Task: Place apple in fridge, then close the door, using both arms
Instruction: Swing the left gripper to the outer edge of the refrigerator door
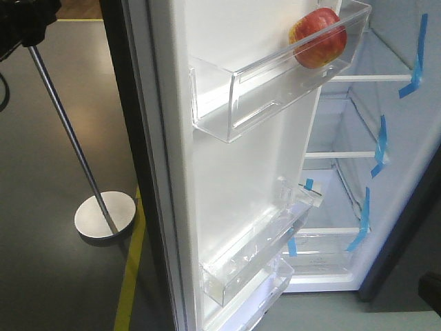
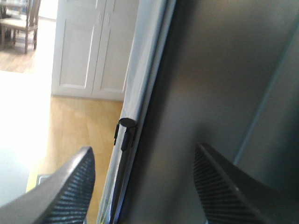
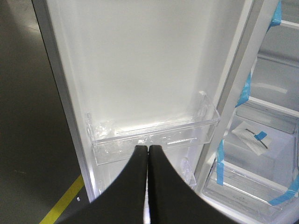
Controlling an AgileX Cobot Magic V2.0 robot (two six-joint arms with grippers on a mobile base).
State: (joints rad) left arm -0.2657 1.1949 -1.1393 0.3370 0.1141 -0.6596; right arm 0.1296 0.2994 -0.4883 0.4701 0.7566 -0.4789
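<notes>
Up in the top clear bin (image 1: 275,79) of the open door (image 1: 234,179) sits the apple (image 1: 318,38), so I judge the placing done and the closing not yet begun. Left pincer (image 2: 145,186) is spread wide with nothing between its fingers, facing the door's dark outer skin. Right pincer (image 3: 148,156) is pressed closed and empty, pointing at a lower bin (image 3: 154,135) on the white inner side.

I expect the door to be stiff and fairly heavy, swinging on its hinge, so I'd push flat on the outer face near the free edge rather than grip it. The apple looks firm, glossy and round; it may roll if the door slams.

My count: one apple, one door carrying three bins in the front view, two pincers, and three white shelves (image 1: 372,78) inside the fridge (image 1: 413,172).
</notes>
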